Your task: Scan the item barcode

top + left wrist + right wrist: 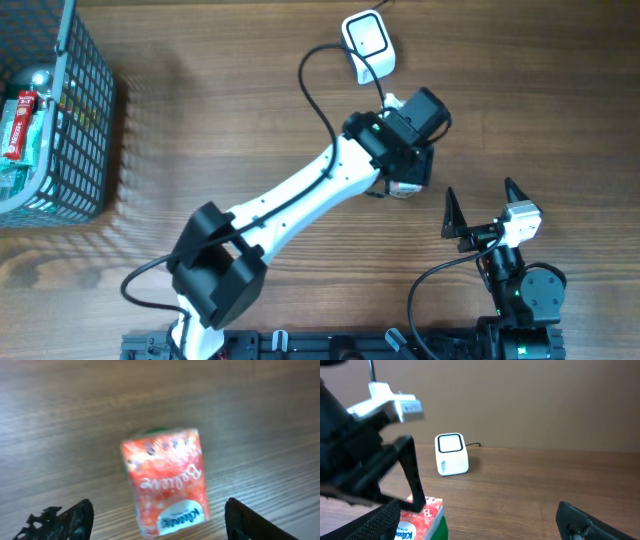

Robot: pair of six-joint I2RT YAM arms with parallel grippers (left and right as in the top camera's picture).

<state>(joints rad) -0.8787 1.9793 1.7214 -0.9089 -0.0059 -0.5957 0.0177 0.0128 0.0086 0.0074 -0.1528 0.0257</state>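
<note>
**Left tool open over the red pack**

The left tool (159,502) hangs over the worktop (60,420) with its jaws spread, holding nothing. The red pack (167,482) lies on a round green object between the fingers (70,517), a gap on each side, its white label end nearest the camera. The white scanner (368,40) stands beyond it, well apart. The right tool (482,207) stands wide open and empty, off to the side.

Box (167,482) on round green object, right of centre, under left gripper (159,504), between its fingers. Scanner (368,40) behind box, toward far edge. Basket (90,100) far left; packets (20,125) inside, apparently stacked.
</note>
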